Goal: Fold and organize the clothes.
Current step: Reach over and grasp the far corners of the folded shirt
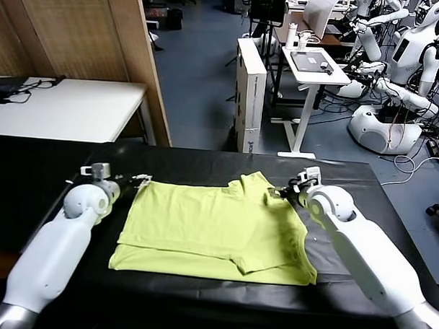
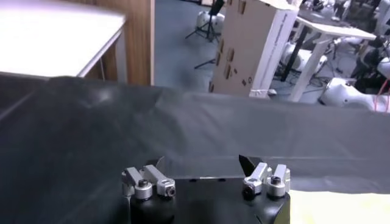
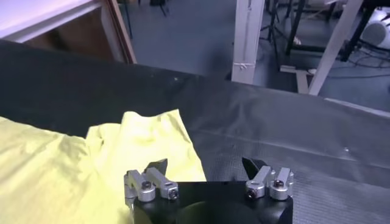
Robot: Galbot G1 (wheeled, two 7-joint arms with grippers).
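the lime t-shirt [image 1: 217,229] lies partly folded on the black tabletop [image 1: 205,164], between the two grippers. left gripper [image 1: 138,180] sits just off its far left corner, fingers [image 2: 149,181] spread and empty. right gripper [image 1: 285,190] hovers at the far right sleeve, fingers [image 3: 149,182] spread, holding nothing.

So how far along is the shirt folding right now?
Partly done: the shirt lies on the black table with a sleeve still sticking out at its far edge. Nothing is in hand; the left pincer and right pincer sit open at its far corners. More folds and tidying remain.
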